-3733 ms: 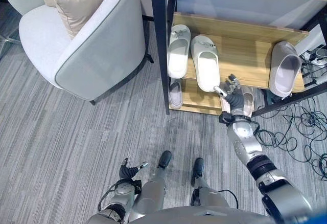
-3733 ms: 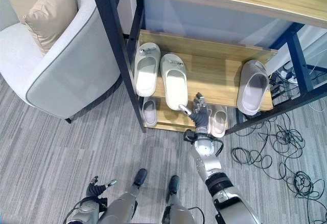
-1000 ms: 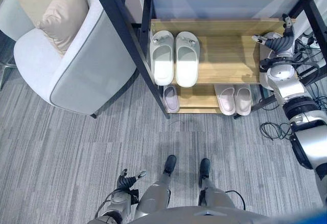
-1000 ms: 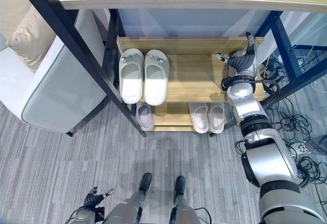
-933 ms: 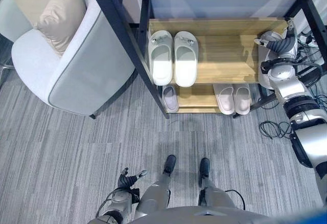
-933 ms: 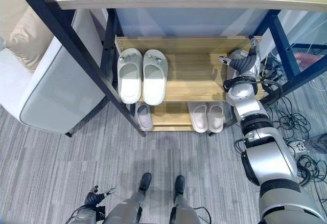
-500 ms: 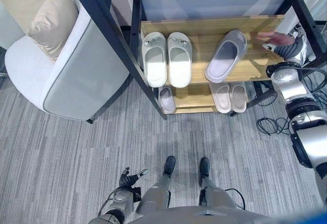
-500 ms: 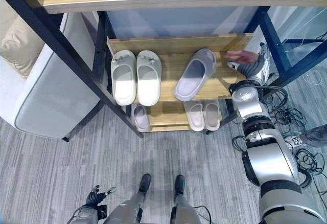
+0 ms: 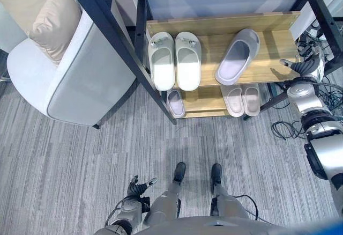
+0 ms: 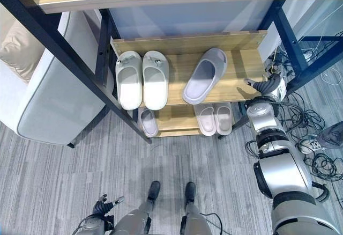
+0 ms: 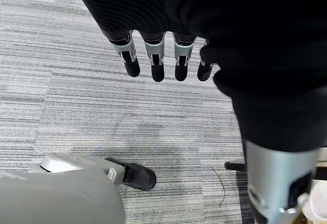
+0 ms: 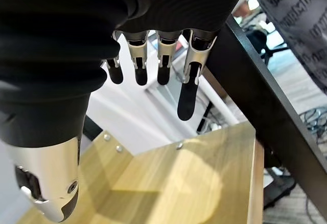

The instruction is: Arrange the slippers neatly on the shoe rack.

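Floor: grey striped carpet runs under everything in view.
Armchair: pale grey armchair stands to the left of the rack, with a beige cushion leaning on its seat back.
Shoe rack: dark metal frame with wooden shelves; a wooden top board crosses above.
Upper shelf, left: a pair of pale green slippers lies side by side, touching, toes toward the back.
Upper shelf, right: a single grey slipper lies at a slant, toe pointing to the rear right, well apart from the pair.
Lower shelf: a pair of pinkish slippers lies side by side under the grey one; one small lilac slipper lies at the left end.
Cables: a tangle of dark cables lies on the carpet right of the rack.
Right wrist view: shows the bare right end of the wooden shelf and a dark frame post close by.
Right hand: right hand sits at the right end of the upper shelf, fingers straight and spread, holding nothing, apart from the grey slipper.
Left hand: left hand hangs low over the carpet, fingers relaxed and extended, empty.
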Tool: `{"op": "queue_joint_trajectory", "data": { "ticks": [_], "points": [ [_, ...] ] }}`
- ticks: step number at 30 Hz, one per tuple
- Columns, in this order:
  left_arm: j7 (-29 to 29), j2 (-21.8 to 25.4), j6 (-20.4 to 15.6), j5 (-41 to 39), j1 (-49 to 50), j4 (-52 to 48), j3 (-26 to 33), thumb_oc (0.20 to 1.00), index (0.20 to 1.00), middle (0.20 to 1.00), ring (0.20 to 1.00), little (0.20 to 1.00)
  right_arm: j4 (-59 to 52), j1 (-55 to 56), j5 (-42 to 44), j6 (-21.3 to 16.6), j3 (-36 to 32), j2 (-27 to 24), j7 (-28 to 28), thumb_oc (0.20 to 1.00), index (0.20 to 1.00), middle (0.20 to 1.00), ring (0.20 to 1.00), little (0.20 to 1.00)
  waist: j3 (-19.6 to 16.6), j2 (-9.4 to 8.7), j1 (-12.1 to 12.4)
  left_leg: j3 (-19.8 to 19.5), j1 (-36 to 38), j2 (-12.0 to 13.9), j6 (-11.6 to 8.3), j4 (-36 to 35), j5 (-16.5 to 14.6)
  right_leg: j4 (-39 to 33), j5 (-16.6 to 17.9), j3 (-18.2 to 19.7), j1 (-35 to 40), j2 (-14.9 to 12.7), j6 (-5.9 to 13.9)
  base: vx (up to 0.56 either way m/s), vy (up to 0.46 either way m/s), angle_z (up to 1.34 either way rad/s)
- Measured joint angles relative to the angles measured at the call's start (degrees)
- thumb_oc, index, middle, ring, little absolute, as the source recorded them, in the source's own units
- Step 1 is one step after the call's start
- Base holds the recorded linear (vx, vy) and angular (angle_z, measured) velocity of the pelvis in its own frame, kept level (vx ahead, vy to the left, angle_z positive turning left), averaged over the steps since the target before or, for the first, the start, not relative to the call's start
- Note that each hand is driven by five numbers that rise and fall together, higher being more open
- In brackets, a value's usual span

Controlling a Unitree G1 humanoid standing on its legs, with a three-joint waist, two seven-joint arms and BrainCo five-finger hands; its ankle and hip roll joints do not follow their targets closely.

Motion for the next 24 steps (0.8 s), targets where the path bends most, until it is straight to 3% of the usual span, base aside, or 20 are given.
{"op": "queue_joint_trajectory", "data": {
  "ticks": [8,13,20,24],
  "points": [
    [0.87,0.90,-1.31,0.37,0.04,0.04,0.01,1.000,1.000,1.000,1.000,1.000,-1.63,2.64,5.62,-4.57,0.36,0.36,5.64,1.000,1.000,1.000,1.000,1.000,0.15,-2.69,0.26,-0.46,0.02,0.12,0.00,0.00,0.00,-0.01,0.00,-0.37,0.19,0.12,0.00,0.00,0.001,0.01],
    [1.02,1.00,-1.96,1.11,0.15,0.01,0.04,1.000,1.000,1.000,1.000,1.000,-1.72,2.59,5.51,-7.55,0.38,0.34,5.86,1.000,1.000,1.000,1.000,1.000,0.12,-2.93,1.77,-0.73,-0.02,0.06,-0.04,0.01,0.02,-0.01,-0.04,-0.82,0.36,0.05,0.02,0.01,0.009,0.04],
    [1.03,1.97,-2.69,3.00,0.06,0.03,-0.02,1.000,1.000,1.000,1.000,1.000,-0.29,1.60,5.55,-8.01,1.71,0.28,9.13,1.000,1.000,1.000,1.000,1.000,0.45,-3.42,2.11,-2.00,-0.54,-0.16,-0.16,0.03,0.19,-0.01,-0.30,-2.20,0.36,-0.18,0.11,-0.01,0.014,0.08],
    [1.05,2.76,-2.88,3.56,-0.21,0.05,-0.02,1.000,1.000,1.000,1.000,1.000,1.42,1.60,5.50,-8.12,2.87,0.30,10.76,1.000,1.000,1.000,1.000,1.000,0.99,-4.04,4.13,-2.27,-0.75,-0.29,-0.16,0.05,0.20,-0.01,-0.44,-2.51,0.29,-0.27,0.11,-0.01,0.009,0.05]
  ]
}}
